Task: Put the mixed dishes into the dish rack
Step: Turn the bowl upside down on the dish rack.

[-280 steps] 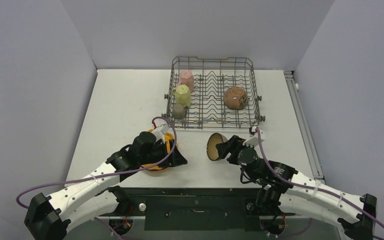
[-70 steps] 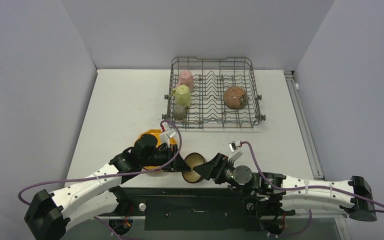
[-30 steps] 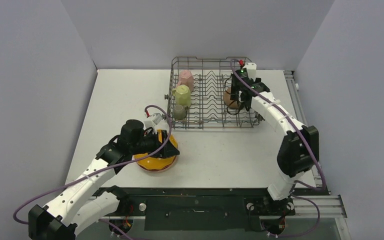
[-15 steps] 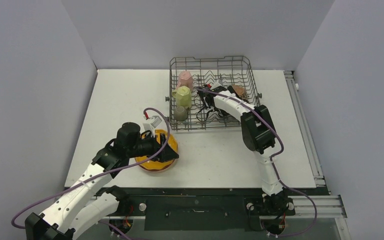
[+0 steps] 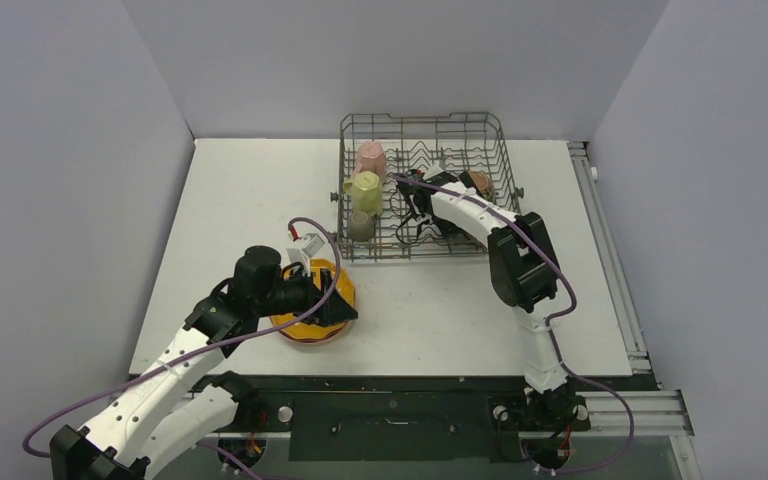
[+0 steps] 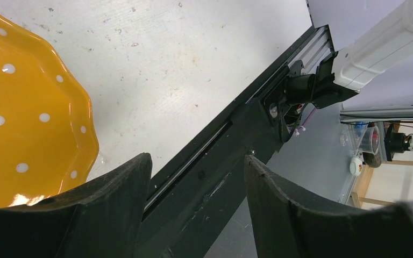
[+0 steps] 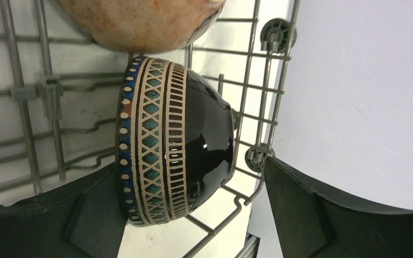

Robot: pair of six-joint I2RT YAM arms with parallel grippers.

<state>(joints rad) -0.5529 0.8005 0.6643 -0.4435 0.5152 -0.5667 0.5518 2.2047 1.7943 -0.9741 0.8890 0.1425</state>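
- Grey wire dish rack (image 5: 420,117): rectangular basket of thin metal rod with raised sides and rows of upright tines; stands at 12 o'clock on the table (image 5: 240,200), a white, faintly scuffed and speckled top
- Pink mug (image 5: 370,158), pale yellow mug (image 5: 364,190), grey-olive cup (image 5: 360,226): smooth glazed ware in a line along the rack's 9 o'clock side, pink farthest, olive nearest
- Patterned bowl (image 7: 193,145): glossy dark body, with a band of tan lattice and bars over blue near the rim; lies on its side on the rack wires, close to the side wall
- Brown bowl (image 7: 140,21): matt, mottled orange-brown, rounded; in the rack just beside the patterned bowl, at the rack's 3 o'clock side in the top view
- Right gripper (image 7: 191,166): reaches into the rack; jaws spread wide on either side of the patterned bowl, one finger clear of it with a broad gap, so no grip
- Orange plate (image 6: 27,107): glossy, scalloped edge, white dots; stacked on other dishes at 7 o'clock
- Left gripper (image 6: 196,161): over the plate's near rim; dark curved fingers (image 6: 113,204) apart, nothing between them, only table and a black rail (image 6: 220,156) behind
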